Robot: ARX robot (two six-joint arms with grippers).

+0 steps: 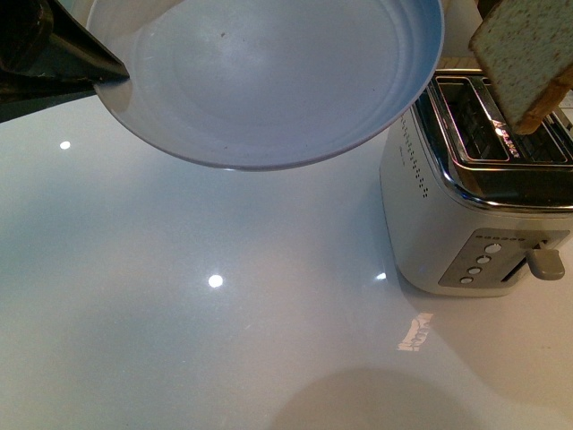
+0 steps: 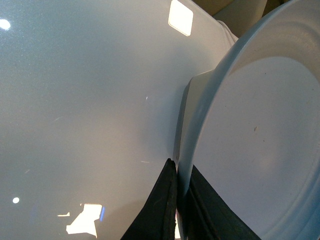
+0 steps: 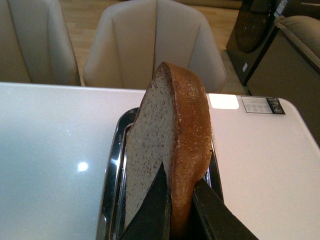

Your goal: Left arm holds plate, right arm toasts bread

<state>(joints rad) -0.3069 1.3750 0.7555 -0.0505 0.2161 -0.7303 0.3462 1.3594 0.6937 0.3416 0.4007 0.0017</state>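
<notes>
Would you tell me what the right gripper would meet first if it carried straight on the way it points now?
Most likely the toaster: the right gripper aims the bread at its open top, so the slice would arrive first; depth is unclear.

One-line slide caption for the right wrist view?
Right gripper pinches the bread upright over the toaster, white table and chairs beyond.
</notes>
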